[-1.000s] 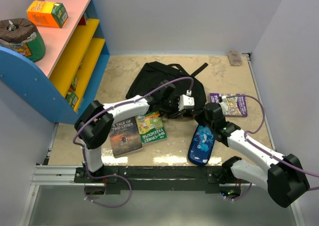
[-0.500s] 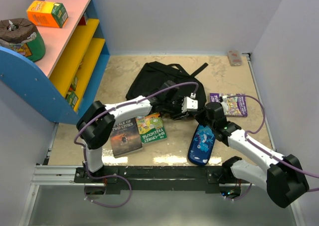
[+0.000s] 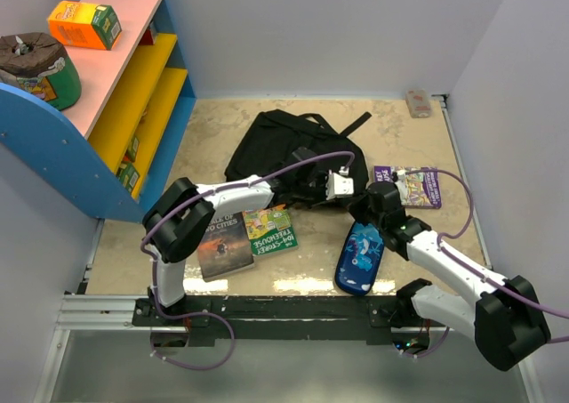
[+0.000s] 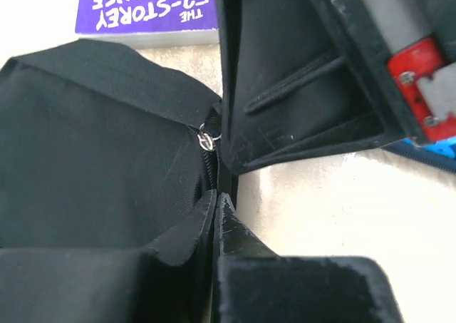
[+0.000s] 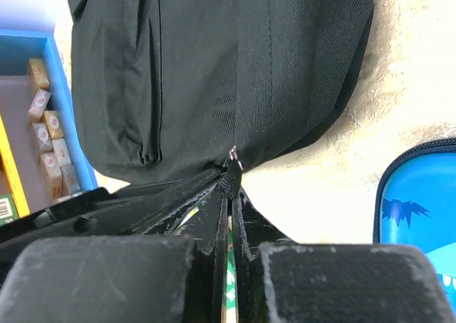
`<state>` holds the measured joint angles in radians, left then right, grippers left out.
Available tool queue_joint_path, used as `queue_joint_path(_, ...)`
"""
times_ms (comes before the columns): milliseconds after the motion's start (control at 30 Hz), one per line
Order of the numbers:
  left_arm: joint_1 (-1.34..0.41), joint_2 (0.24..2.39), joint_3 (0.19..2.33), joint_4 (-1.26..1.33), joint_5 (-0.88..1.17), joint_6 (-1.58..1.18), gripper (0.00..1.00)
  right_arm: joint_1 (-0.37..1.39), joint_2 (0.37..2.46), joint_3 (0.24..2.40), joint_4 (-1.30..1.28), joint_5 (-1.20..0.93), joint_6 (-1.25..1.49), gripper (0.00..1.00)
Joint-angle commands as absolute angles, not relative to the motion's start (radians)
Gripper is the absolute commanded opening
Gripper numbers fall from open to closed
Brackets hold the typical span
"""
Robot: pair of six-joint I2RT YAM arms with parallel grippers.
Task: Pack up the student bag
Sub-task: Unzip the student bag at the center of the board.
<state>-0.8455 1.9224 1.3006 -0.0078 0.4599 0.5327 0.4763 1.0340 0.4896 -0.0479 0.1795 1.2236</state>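
We judge the large floppy black fabric student bag (image 3: 271, 141), lying flat midway across the beige marbled table (image 3: 213, 123), light yet limp, best taken at its zip edge, where the left gripper (image 4: 215, 203) and the right gripper (image 5: 229, 189) both pinch shut on its cloth.

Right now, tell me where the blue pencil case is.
In the top view the blue pencil case lies front right on the table, right of the green book and nearer than the purple book.

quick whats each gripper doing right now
left gripper: closed, pinching the student bag at its zip edge
right gripper: closed, pinching the bag's edge by the zip
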Motion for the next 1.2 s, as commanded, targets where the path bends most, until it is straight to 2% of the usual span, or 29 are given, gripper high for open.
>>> queue_joint_path(0,-0.85,1.928,1.256,0.075,0.456,0.546,0.0,0.454,1.028,0.529,-0.031,0.169,1.233,0.0)
queue_joint_path(567,-0.873,1.787,1.094,-0.087,0.491,0.698,0.0,0.29,1.152,0.626,0.003,0.129,1.161,0.0)
queue_joint_path(767,-0.871,1.743,1.106,-0.017,0.385,0.582,0.01,0.288,1.151,0.598,0.012,0.063,1.172,0.0)
queue_joint_path(800,-0.87,1.744,1.142,-0.017,0.364,0.56,0.04,0.287,1.149,0.579,0.018,0.055,1.178,0.0)
queue_joint_path(833,-0.868,1.744,1.163,-0.017,0.335,0.526,0.13,0.287,1.149,0.574,0.023,0.051,1.178,0.0)
queue_joint_path(900,-0.867,1.753,1.245,-0.035,0.333,0.5,0.2,0.288,1.147,0.566,0.023,0.04,1.175,0.0)
queue_joint_path(967,-0.868,1.764,1.291,-0.066,0.342,0.474,0.34,0.288,1.146,0.566,0.018,0.038,1.173,0.0)
queue_joint_path(1000,-0.868,1.772,1.327,-0.074,0.351,0.476,0.52,0.288,1.143,0.563,0.017,0.037,1.173,0.0)
queue_joint_path(1033,-0.868,1.781,1.338,-0.075,0.353,0.483,0.59,0.288,1.14,0.563,0.017,0.035,1.173,0.0)
queue_joint_path(1167,-0.867,1.834,1.353,-0.031,0.371,0.523,0.63,0.287,1.126,0.56,0.012,0.032,1.172,0.0)
